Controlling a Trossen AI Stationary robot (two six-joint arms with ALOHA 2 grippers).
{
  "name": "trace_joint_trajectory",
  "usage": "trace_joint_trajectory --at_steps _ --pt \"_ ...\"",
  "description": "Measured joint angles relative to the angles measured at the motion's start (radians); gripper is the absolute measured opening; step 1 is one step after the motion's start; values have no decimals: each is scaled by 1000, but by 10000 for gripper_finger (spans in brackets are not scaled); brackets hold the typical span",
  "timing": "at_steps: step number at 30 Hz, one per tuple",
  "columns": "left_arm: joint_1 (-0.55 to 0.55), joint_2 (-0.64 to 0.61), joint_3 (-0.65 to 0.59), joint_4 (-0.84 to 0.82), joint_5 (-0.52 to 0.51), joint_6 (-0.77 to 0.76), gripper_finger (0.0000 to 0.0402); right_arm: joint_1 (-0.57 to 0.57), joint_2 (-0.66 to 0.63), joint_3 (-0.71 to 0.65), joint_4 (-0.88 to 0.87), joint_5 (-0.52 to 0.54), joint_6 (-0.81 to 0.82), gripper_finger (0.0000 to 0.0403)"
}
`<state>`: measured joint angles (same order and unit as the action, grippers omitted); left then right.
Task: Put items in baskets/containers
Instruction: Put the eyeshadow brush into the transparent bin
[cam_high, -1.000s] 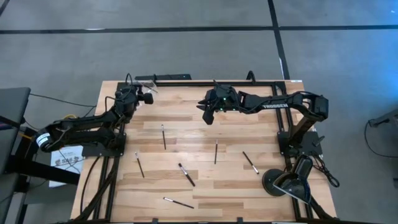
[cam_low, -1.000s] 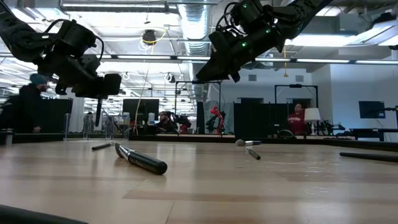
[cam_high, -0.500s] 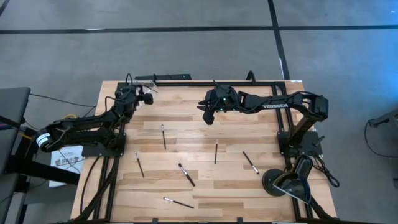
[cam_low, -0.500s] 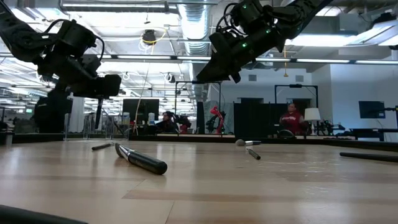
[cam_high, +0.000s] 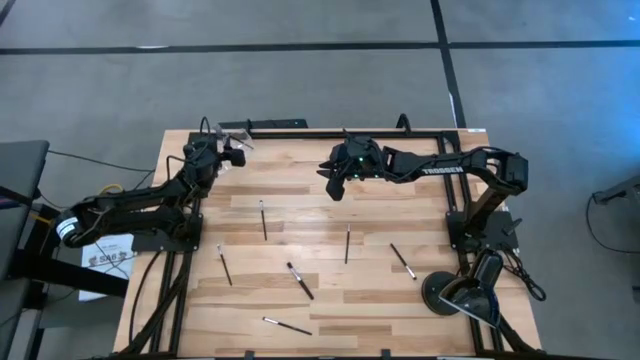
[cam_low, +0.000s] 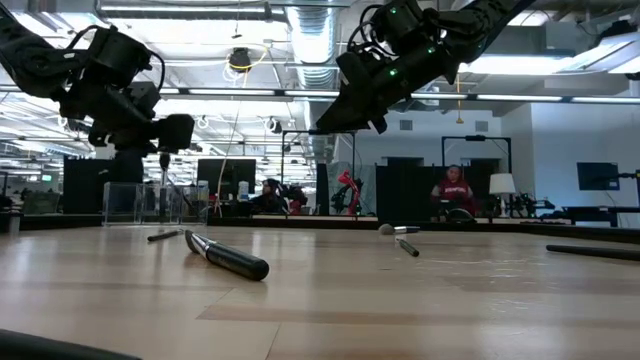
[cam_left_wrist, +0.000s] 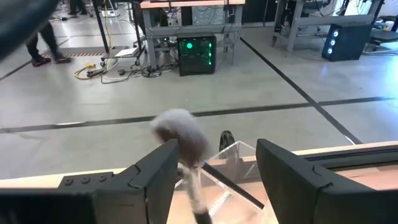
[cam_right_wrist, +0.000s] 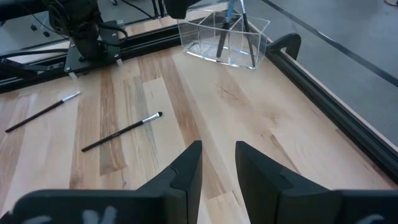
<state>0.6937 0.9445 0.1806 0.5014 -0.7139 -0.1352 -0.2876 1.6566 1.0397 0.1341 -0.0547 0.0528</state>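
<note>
Wooden planks make up the surface (cam_high: 330, 300), and from the high view I see my left pincer (cam_high: 222, 152) near the far left corner, right beside the clear cup (cam_high: 236, 134) on the far edge. My right pincer (cam_high: 333, 187) hangs over the far middle. Six brushes lie loose on the boards, among them a short brush (cam_high: 264, 220) left of centre and a thick-handled brush (cam_high: 300, 281) nearer the front edge.

From the low view, I see the left pincer (cam_low: 160, 140) raised above the cup (cam_low: 140, 200), and the thick-handled brush (cam_low: 228, 256) lies near the lens. A person (cam_low: 454, 190) sits far behind.

On the left wrist view, my left pincer (cam_left_wrist: 214, 180) has its fingers spread around a fluffy-tipped brush (cam_left_wrist: 186, 155); I cannot tell whether they grip it. The cup (cam_left_wrist: 239, 163) sits just past it.

On the right wrist view, my right pincer (cam_right_wrist: 217, 168) is slightly parted and holds nothing. The cup (cam_right_wrist: 225, 36) already holds a few brushes.
</note>
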Motion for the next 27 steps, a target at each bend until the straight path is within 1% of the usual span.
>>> trace_joint_trajectory --at_steps 4,7,12,14,17,20,24,27 --pt "0 -25 0 0 0 3 212 0 0 0 -2 0 0 87" --pt "-8 -69 0 0 0 27 212 0 0 0 -13 0 -1 87" --pt "-64 -173 0 2 1 56 209 -5 0 0 -49 2 -1 87" --pt "-93 -215 0 9 23 56 206 -10 0 0 -65 2 0 87" --pt "-135 -260 0 42 98 51 204 -22 0 0 -89 3 28 87" --pt "-172 -278 0 84 197 39 202 -36 0 0 -137 10 91 87" --pt "-207 -276 0 144 313 3 203 -55 0 0 -246 105 170 87" --pt "-219 -276 0 184 379 -1 200 -69 0 0 -324 160 203 87"
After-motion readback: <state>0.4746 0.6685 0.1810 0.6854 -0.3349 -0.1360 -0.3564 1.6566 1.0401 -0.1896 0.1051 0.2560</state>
